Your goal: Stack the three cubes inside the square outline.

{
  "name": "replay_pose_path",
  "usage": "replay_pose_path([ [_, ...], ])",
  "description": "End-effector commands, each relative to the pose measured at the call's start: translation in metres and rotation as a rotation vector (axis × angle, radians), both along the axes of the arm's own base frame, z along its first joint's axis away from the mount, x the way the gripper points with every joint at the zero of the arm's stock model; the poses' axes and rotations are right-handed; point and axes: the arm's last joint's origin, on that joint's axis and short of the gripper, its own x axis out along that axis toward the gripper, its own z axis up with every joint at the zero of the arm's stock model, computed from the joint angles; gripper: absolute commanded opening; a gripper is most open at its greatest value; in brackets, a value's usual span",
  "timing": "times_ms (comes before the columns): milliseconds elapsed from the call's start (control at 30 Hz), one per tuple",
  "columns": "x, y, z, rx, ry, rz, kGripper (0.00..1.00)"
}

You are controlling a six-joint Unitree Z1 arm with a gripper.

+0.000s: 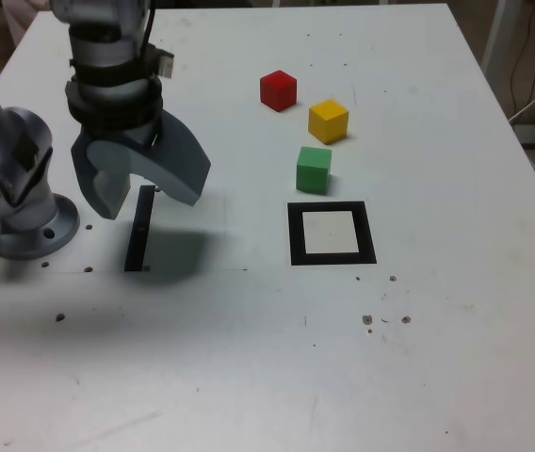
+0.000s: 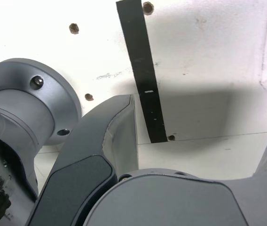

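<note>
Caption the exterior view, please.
Open gripper above the table; red, yellow and green cubes unstacked, outside the black square outline.

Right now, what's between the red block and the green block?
The yellow cube sits between the red cube and the green cube, a bit out to the exterior view's right. The exterior view shows this.

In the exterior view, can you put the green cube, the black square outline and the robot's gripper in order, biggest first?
1. gripper
2. black square outline
3. green cube
</note>
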Motion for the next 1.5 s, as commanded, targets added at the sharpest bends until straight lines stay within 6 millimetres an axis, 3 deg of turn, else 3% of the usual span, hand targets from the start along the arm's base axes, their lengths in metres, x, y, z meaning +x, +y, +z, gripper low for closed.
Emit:
replay_pose_path([
  [0, 0.001, 0.0, -0.002, 0.004, 0.009, -0.001, 1.0],
  [633, 0.011, -0.007, 0.005, -0.113, -0.068, 0.006, 1.0],
  [867, 0.025, -0.006, 0.009, -0.118, -0.106, 0.014, 1.0],
  [1167, 0.041, 0.023, 0.029, -0.022, -0.116, 0.086, 0.99],
  [1467, 0.081, 0.065, 0.032, -0.016, -0.105, 0.128, 0.99],
])
